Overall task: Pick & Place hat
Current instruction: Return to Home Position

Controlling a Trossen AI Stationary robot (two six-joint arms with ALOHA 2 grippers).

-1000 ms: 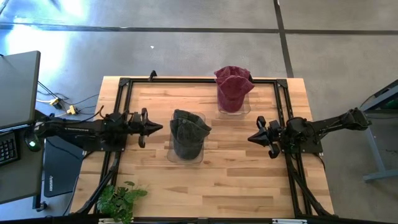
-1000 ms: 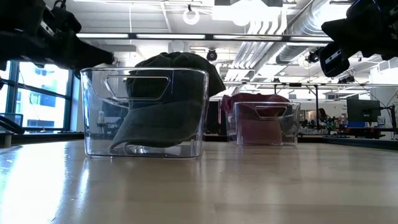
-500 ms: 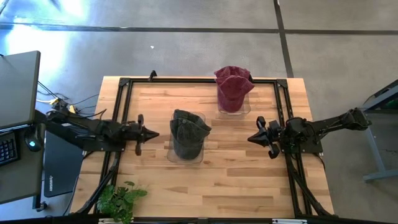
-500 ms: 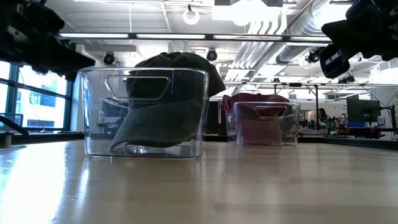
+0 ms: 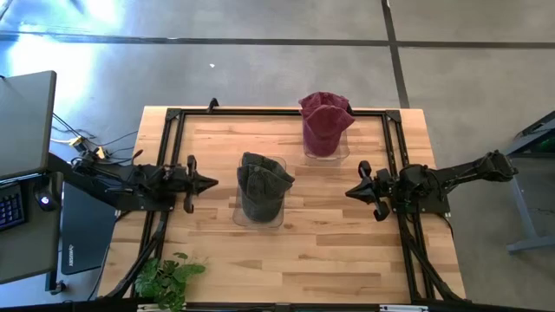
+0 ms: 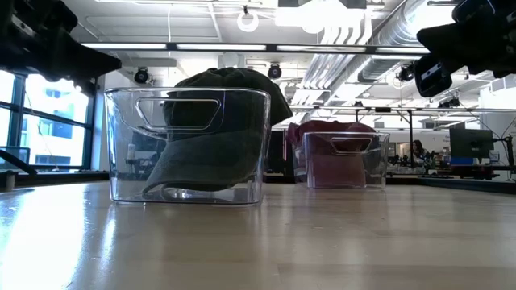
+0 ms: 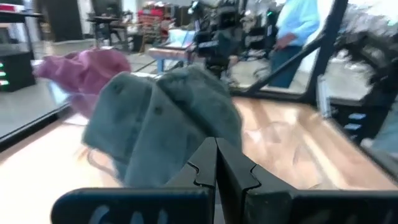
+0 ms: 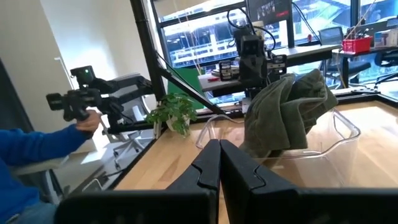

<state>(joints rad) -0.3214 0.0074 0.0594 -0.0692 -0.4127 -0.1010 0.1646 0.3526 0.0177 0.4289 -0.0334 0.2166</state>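
Observation:
A dark green hat point(image 5: 263, 185) stands crumpled in a clear bin point(image 5: 257, 216) at the table's middle, its crown rising above the rim point(image 6: 226, 80). A maroon hat point(image 5: 326, 123) fills a second clear bin point(image 5: 325, 156) near the far edge. My left gripper point(image 5: 213, 183) hovers shut at the table's left, pointing level at the green hat point(image 7: 161, 124). My right gripper point(image 5: 349, 191) hovers shut at the right, also pointing at the green hat point(image 8: 286, 112). Neither touches anything.
A black frame point(image 5: 277, 113) runs around the tabletop. A small green plant point(image 5: 165, 279) sits at the near left corner. A desk with a screen point(image 5: 26, 121) stands left of the table. A person in blue point(image 8: 31, 162) shows beyond the table.
My left gripper has drawn back toward the table's left edge, away from the green hat, and swung slightly toward the near side, staying shut. The hats and bins have kept still.

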